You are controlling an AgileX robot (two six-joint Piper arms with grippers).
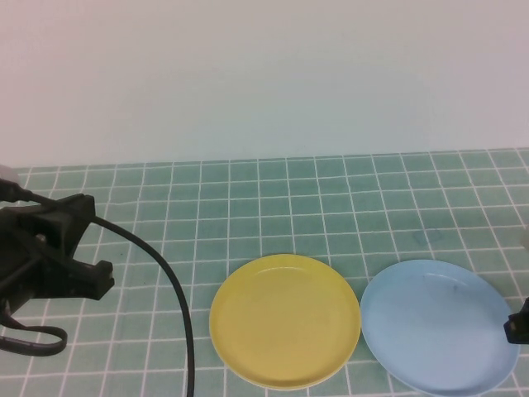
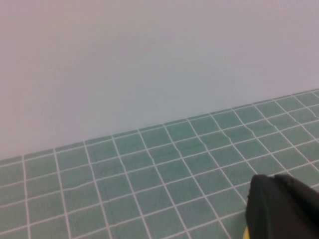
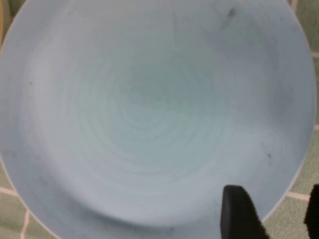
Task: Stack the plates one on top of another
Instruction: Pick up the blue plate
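Nothing is stacked yet, as far as I can see. The yellow plate (image 1: 285,321) lies flat on the green tiled worktop (image 1: 331,207) at about six o'clock from the worktop's middle, and the light blue plate (image 1: 438,327) lies beside it at roughly four o'clock, their rims almost meeting but neither resting on the other. A third plate, the white one, I cannot find in any view; it may sit outside what the cameras take in.

The right gripper (image 3: 269,211) hangs over the near right edge of the blue plate, at the plate's four o'clock. Its two dark fingers (image 3: 239,211) stand apart with the plate's rim passing between them, so I'd call it spread and not yet grasping. In the high view only a dark tip of it (image 1: 518,322) shows at the plate's edge.

The left gripper (image 1: 87,277) hovers well off at nine o'clock, away from both plates; it is clenched, holding nothing.

My judgement: the job is at its very start, the first lift of the blue plate being prepared, every stacking step left.
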